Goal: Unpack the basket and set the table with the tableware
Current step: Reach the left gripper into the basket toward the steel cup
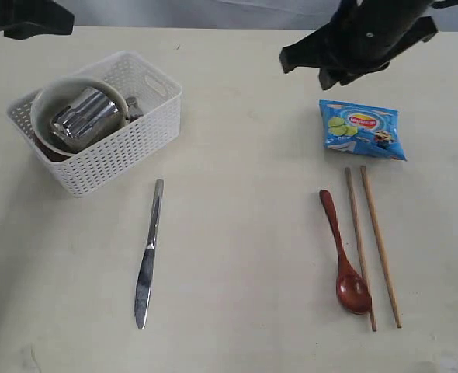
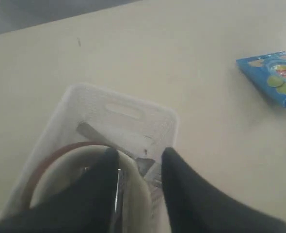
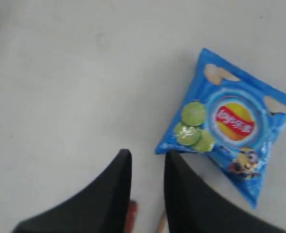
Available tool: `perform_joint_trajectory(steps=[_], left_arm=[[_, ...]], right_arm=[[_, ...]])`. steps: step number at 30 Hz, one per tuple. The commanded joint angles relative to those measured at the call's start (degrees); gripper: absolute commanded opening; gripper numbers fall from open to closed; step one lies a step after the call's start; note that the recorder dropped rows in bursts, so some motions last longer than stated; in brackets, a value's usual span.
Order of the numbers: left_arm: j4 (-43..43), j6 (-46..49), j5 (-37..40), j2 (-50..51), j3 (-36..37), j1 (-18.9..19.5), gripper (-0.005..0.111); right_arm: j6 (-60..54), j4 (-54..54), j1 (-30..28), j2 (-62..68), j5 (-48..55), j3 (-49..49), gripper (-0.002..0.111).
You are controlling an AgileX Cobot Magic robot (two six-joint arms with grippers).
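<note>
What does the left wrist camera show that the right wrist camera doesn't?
Only the left wrist view shows the white basket with the cream bowl inside it, and the left tool above them. Only the right wrist view shows the right tool and, near its fingers, what look like the red spoon's handle tip and a chopstick end. Both show the blue snack packet and the pale table.

white basket holding bowl and cup, knife, spoon, chopsticks on table
</note>
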Motion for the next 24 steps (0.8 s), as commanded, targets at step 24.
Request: perform_joint_trajectory(steps=[24], left_arm=[[49.1,-34.5,16.4,19.4,-17.2,-14.7,0.078]], right_arm=[[-7.9,-2.9,-8.3,-0.9,-11.1,6.9,0.024]])
